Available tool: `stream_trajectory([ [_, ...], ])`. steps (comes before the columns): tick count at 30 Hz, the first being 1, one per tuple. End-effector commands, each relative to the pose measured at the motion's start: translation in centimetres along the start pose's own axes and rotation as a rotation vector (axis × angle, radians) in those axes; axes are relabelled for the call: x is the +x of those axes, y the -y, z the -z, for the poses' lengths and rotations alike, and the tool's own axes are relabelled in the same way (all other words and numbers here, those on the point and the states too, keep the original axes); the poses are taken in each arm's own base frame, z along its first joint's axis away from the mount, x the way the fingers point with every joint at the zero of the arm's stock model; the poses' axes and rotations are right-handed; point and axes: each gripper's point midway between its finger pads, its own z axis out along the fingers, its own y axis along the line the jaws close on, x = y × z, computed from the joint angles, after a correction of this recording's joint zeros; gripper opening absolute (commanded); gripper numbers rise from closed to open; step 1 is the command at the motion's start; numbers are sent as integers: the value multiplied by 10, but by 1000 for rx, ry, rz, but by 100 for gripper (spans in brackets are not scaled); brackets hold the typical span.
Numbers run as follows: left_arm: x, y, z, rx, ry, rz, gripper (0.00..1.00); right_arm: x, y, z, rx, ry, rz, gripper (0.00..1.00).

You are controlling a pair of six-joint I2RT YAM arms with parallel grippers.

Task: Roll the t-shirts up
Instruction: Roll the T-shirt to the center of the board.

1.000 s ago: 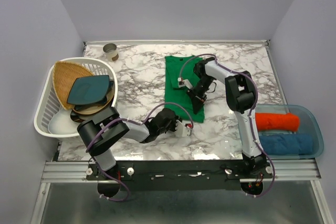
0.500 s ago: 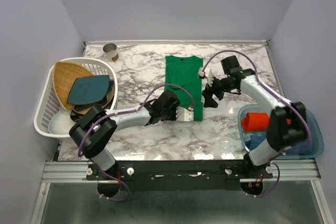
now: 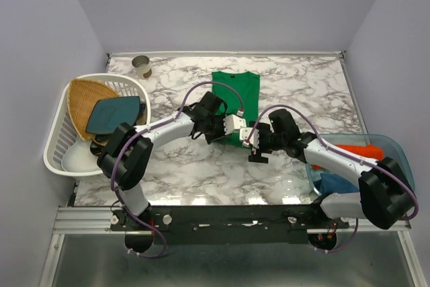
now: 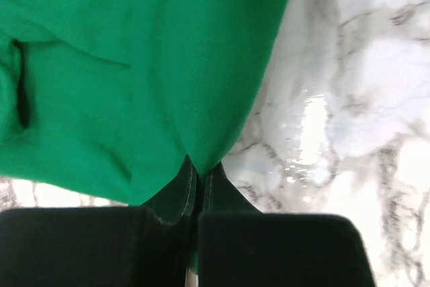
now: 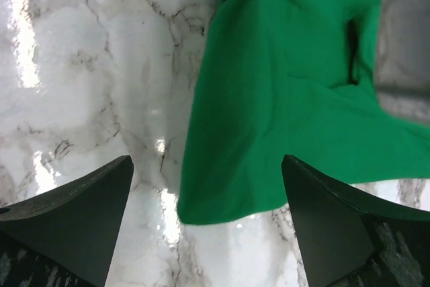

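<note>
Left arm (image 3: 168,126) runs out low from its base at 7 o'clock, elbow bulging toward 9, forearm angling in to the middle of the counter (image 3: 302,85). Left tool (image 4: 199,173) is pressed together on the green t-shirt (image 3: 236,92), and the wrist view shows a small peak of hem nipped between the dark fingers. Right arm (image 3: 329,156) sweeps in from 5 o'clock, folded low, wrist pointing toward 9. Right tool (image 5: 207,166) is spread wide, one black finger on each side of the shirt's near corner; whether it touches the cloth, I cannot tell.

The tee lies at 12 o'clock from the counter's centre, collar toward the far edge, near hem up by the two tools. It's a soft, matte knit with shallow creases and one dark fold slit. The counter is glossy white marble with grey veins and bright glare patches.

At 4 o'clock sits a translucent blue tub (image 3: 400,159), with an orange-red roll (image 3: 363,151) and a blue roll (image 3: 334,183) inside, partly behind the arm. At 9 o'clock, a white slatted basket (image 3: 57,149) holds a woven tray (image 3: 80,99) and a dark teal square plate (image 3: 114,113). There's a small cup (image 3: 141,66) at 11.
</note>
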Motion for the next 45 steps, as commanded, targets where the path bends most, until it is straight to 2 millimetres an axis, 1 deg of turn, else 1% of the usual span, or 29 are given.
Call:
stream_trajectory([
  [1,-8,30,3,177,53,85,0,-3,15,-12,86,6,51,100],
  [6,-10,34,4,198,65,93,0,-1,14,-25,77,-15,55,100],
  [7,-10,34,3,200,66,95,0,4,10,-30,56,-37,56,99],
  [9,-10,32,5,201,71,101,0,2,9,-35,44,-44,80,100],
  [10,-10,32,5,207,75,105,0,7,3,-38,3,-72,69,100],
  [11,-10,31,6,214,76,111,0,8,3,-38,-4,-78,69,99],
  [14,-12,28,9,228,89,130,0,11,0,-42,-47,-104,56,94],
  [17,-11,26,12,260,88,155,0,12,3,-46,-55,-129,25,70],
  [18,-11,26,13,269,88,162,0,13,5,-45,-51,-139,2,52],
  [21,-9,26,17,299,78,168,0,13,6,-41,-58,-163,-68,28],
  [23,-7,26,22,323,61,191,0,16,0,-33,-91,-168,-121,23],
  [24,-8,28,24,343,65,185,0,6,-3,-29,-124,-121,-133,21],
  [25,-8,29,26,358,56,194,0,8,-12,-23,-168,-128,-164,20],
  [26,-7,31,29,389,32,222,0,9,-13,-17,-187,-120,-192,19],
  [27,-7,32,30,410,27,232,0,2,-20,-14,-243,-76,-209,20],
  [28,-8,32,32,428,23,241,0,2,-27,-8,-306,-91,-253,19],
  [30,-7,35,36,482,-4,285,0,1,-27,-2,-369,-67,-316,19],
  [31,-7,37,36,502,-3,278,0,5,-32,1,-435,-90,-380,19],
  [32,0,43,37,544,-37,312,0,8,-26,4,-447,-87,-426,19],
  [33,-3,38,39,548,-35,297,0,8,-25,4,-484,-70,-459,19],
  [34,-2,37,39,560,-39,296,0,10,-34,11,-549,-93,-520,20],
  [35,0,38,38,586,-54,322,0,13,-20,5,-569,-93,-551,20],
  [37,2,31,38,599,-48,361,0,12,-20,9,-641,-98,-614,20],
  [38,6,33,35,629,-60,400,0,17,-11,3,-653,-100,-636,19],
  [39,3,26,34,623,-54,407,0,18,-7,2,-662,-95,-639,19],
  [41,11,23,28,647,-76,461,1,22,-7,1,-689,-114,-659,19],
  [42,8,16,27,638,-68,466,1,26,-2,-4,-693,-116,-650,19],
  [44,14,12,22,654,-69,501,1,29,-3,-3,-714,-132,-663,19],
  [45,11,7,22,653,-57,490,1,35,-2,-8,-726,-141,-664,19],
])
